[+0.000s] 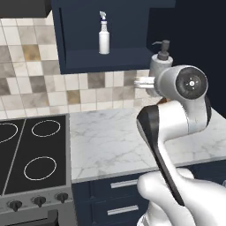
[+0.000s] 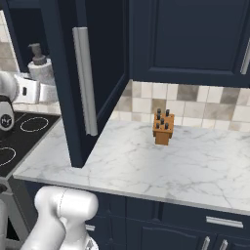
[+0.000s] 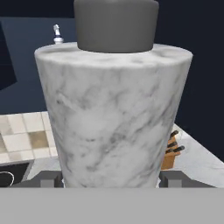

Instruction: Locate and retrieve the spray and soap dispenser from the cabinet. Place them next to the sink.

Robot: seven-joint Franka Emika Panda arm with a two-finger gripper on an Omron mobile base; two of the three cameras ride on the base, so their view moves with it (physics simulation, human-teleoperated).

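Soap dispenser (image 3: pixel 114 113) sits clamped in tool (image 3: pixel 112 179), held in air just outside cabinet (image 1: pixel 66 44) & above tabletop (image 1: pixel 110 141). Keep it upright, clear door edge w/ slow swing toward sink side. Spray (image 1: pixel 103 35) on shelf near front edge.

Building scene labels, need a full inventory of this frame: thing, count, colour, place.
spray: 1, white, on the cabinet shelf
soap dispenser: 1, grey marbled, dark pump, held up off the counter
cabinet: 1, navy, open, on the wall
knife block: 1, orange-brown, on counter near backsplash
stovetop: 1, black, left of counter
counter: 1, white marble
drawers: navy, silver handles, below counter
gripper: 1, dark fingertips either side of the soap dispenser
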